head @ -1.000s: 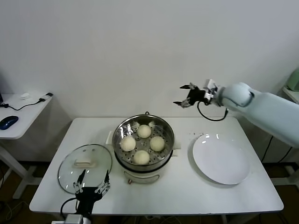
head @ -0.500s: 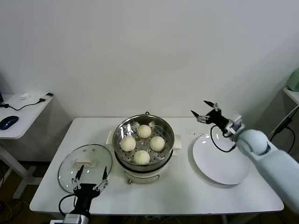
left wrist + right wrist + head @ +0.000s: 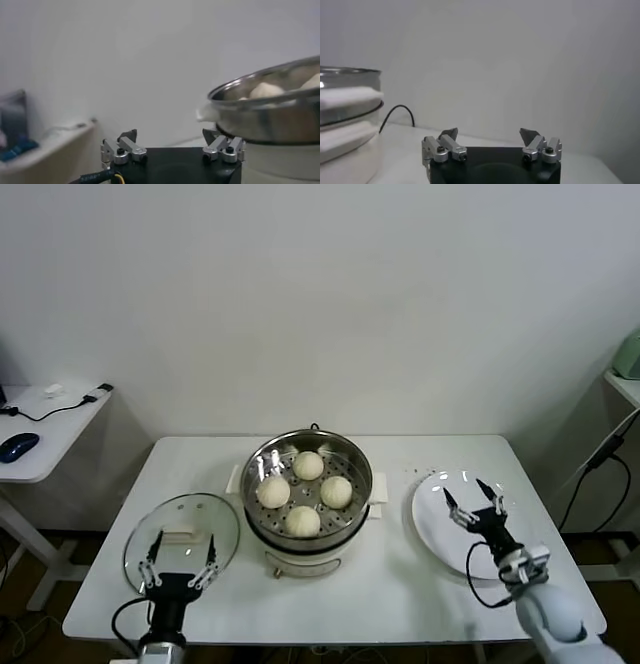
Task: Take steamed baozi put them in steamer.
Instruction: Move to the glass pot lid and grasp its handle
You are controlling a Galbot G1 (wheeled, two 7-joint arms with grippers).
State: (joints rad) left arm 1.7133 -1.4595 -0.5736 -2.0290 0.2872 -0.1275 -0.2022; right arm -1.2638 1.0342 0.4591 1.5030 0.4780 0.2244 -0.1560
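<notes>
- Head view: the right gripper [image 3: 476, 502] had swung down from high beside the wall, where it was a second earlier, to hang low over the white plate [image 3: 438, 536] at the near right of the bench [image 3: 400, 594]. Its fingers [image 3: 449, 505] were spread and held nothing.
- Head view: the left gripper [image 3: 181, 557] had shifted slightly to the left, by the glass lid [image 3: 182, 529], fingers spread and empty.
- Head view: all four steamed baozi [image 3: 303, 493] sat on the perforated tray inside the steamer [image 3: 308, 484] in a diamond: far, left, right, near. The plate was bare, so the loading looked finished and both arms seemed to be pulling back to rest.
- Head view: the steamer stood upright, mouth open to the ceiling. Being round, it had no long axis beyond its vertical one; the buns were round too and pointed nowhere.
- Left wrist view: the left gripper [image 3: 173, 144] was wide apart and empty, with the steamer [image 3: 270, 117] close ahead and the tops of the buns [image 3: 266, 90] showing above its rim.
- Right wrist view: the right gripper [image 3: 493, 141] was equally wide apart and empty, with the steamer [image 3: 347, 112] at one side.
</notes>
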